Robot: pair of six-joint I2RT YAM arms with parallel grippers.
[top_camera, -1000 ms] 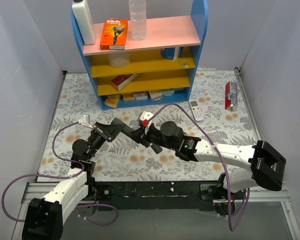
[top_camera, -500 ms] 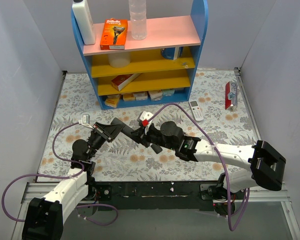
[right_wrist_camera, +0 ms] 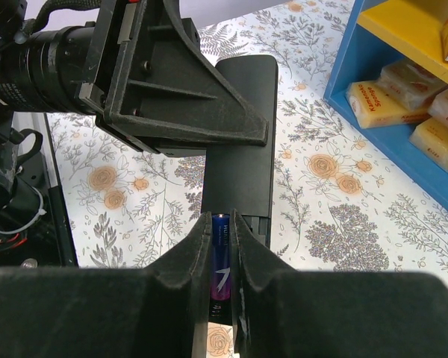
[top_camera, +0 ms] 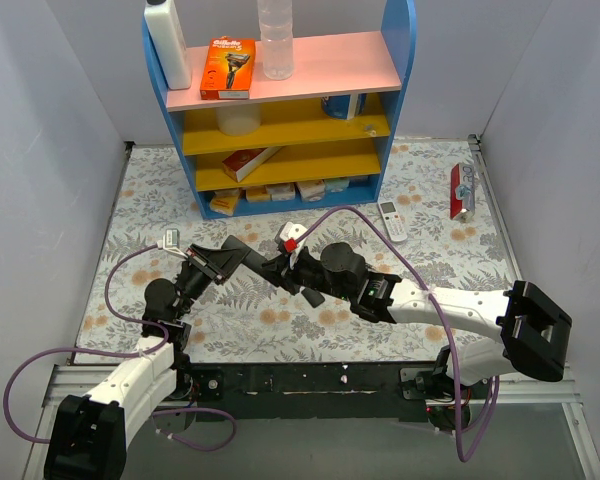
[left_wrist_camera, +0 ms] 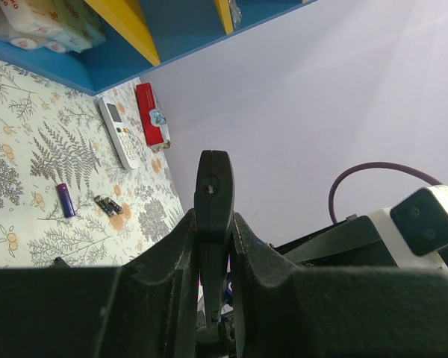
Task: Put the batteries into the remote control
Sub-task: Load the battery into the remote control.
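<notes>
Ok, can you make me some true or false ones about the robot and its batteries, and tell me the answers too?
1. The right tool is pinching a purple-blue battery. True.
2. The black remote lies on the table with nothing holding it. False: the left tool is shut on it.
3. A white remote lies on the table beside the blue shelf. True.
4. The orange box sits on the lowest shelf. False: it stands on the pink top shelf.
5. A loose purple battery lies on the table. True.
</notes>
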